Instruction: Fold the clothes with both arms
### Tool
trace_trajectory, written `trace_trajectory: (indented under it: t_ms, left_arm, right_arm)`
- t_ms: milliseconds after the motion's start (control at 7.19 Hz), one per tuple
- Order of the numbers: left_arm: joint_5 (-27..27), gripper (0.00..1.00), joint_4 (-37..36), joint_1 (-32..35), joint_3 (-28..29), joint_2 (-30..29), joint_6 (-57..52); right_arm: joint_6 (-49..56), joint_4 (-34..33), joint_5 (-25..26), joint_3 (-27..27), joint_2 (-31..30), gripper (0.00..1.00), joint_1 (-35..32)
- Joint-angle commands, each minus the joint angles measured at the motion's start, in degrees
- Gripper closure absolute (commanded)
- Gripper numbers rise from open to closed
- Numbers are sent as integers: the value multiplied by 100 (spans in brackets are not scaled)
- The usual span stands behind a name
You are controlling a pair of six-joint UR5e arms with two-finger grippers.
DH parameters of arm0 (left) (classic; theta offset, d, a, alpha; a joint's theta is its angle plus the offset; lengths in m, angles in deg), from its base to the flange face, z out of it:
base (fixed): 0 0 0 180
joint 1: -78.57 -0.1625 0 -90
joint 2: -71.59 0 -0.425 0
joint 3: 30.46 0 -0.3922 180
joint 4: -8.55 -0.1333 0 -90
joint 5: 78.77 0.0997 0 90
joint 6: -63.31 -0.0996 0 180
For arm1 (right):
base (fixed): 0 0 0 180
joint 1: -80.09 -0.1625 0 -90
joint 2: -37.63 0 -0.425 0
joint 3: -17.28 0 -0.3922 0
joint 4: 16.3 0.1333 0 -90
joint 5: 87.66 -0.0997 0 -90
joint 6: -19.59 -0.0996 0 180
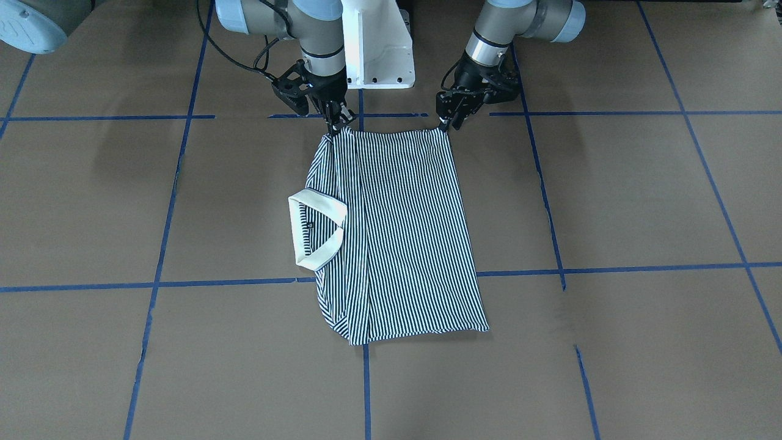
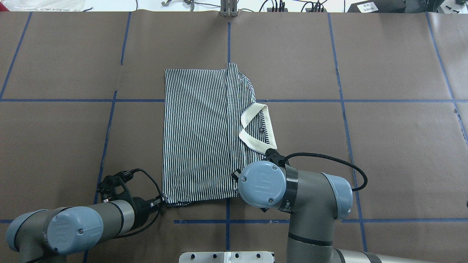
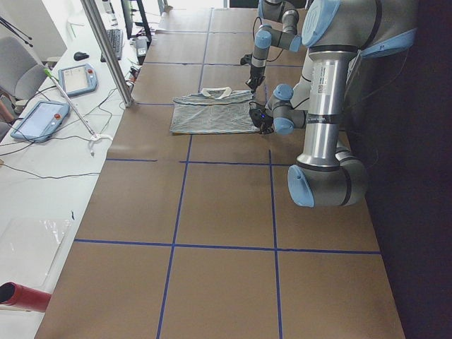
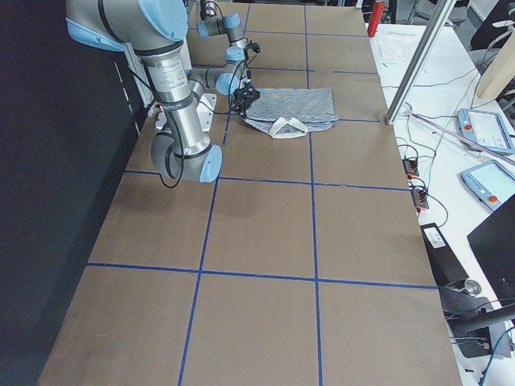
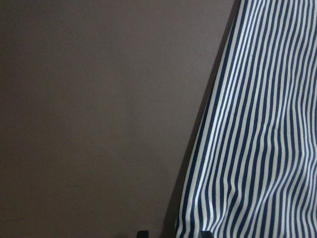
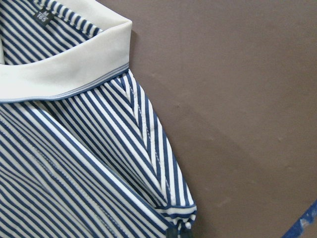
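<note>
**Step in hand (judged):** you are taking hold of the edge of the polo shirt nearest the white pedestal base (image 1: 377, 52), ready for a cross-fold.

**Item 1, left end effector (image 1: 446, 126):** low on the worktop (image 1: 611, 201), just ahead of the pedestal base and off to its left side. It sits at the shirt's near hem-side corner. In the wrist view its fingertips (image 5: 142, 233) stand apart, with the cloth edge running between them, so it is not clamped.

**Item 2, polo shirt (image 1: 403, 232):** lies flat on the worktop directly ahead of the pedestal base. It is already narrowed to a rough rectangle.

**Item 3, collar (image 1: 303, 235):** on the shirt's side edge, out to the pedestal's right and farther from it than either end effector.

**Item 4, right end effector (image 1: 335, 126):** just ahead of the pedestal base, at its right side. Its fingers look drawn together on the near shoulder-side corner.

**Next move (judged):**
- Close the left end effector on its corner.
- Raise both corners evenly.
- Carry the near edge away from the pedestal base and over the far edge, keeping the cloth taut and the collar undisturbed.

**Containers:** none shown, and nothing is held in anything.
</note>
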Motion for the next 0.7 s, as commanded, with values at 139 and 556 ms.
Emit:
trace_trajectory:
  t_ms: [139,556]
  left_arm:
    - [3,55,-87,-2,51,-216,-66]
    - [12,56,-87,7,104,-190,-75]
  right_arm:
    - [0,-23,-9,30,2,100,0]
    - [0,-23,-17,21,2,100,0]
